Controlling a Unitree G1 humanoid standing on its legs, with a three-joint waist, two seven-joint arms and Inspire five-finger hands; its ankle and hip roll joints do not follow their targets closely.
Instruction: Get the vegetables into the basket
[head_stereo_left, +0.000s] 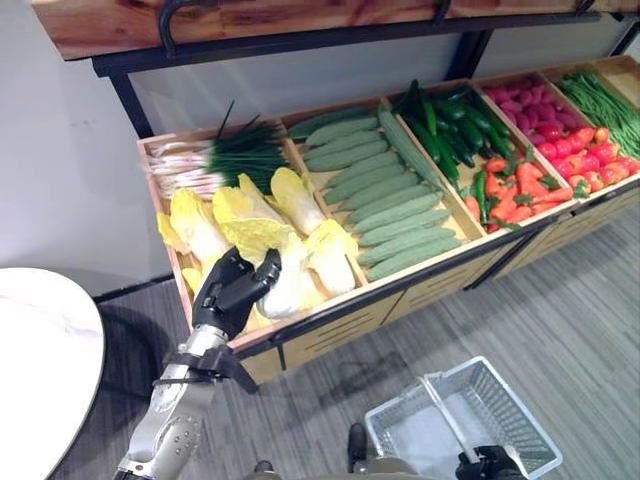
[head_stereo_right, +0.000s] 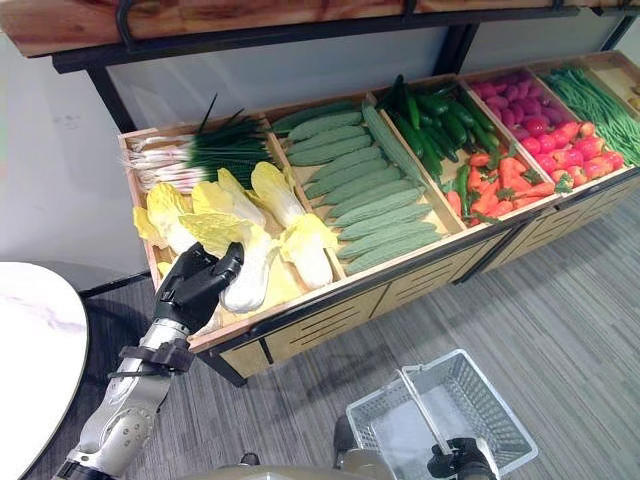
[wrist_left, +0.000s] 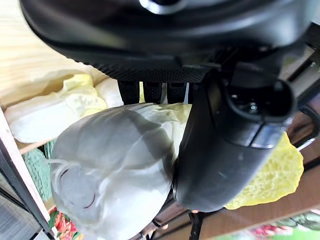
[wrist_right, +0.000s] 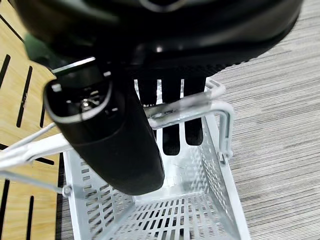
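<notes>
A cabbage (head_stereo_left: 292, 285) at the front of the leftmost crate (head_stereo_left: 165, 146) is clasped by the left hand (head_stereo_left: 232, 290), thumb and fingers curled round it. The basket (head_stereo_left: 500, 420) is held low by its handle in the closed right hand (wrist_right: 125, 130), apparently empty. The cabbage should be lifted clear of its neighbours before being swung across.

Cabbages (head_stereo_left: 290, 225) left of cucumbers (head_stereo_left: 385, 200); basket (head_stereo_left: 520, 425) in right hand before stand (head_stereo_left: 420, 290).
</notes>
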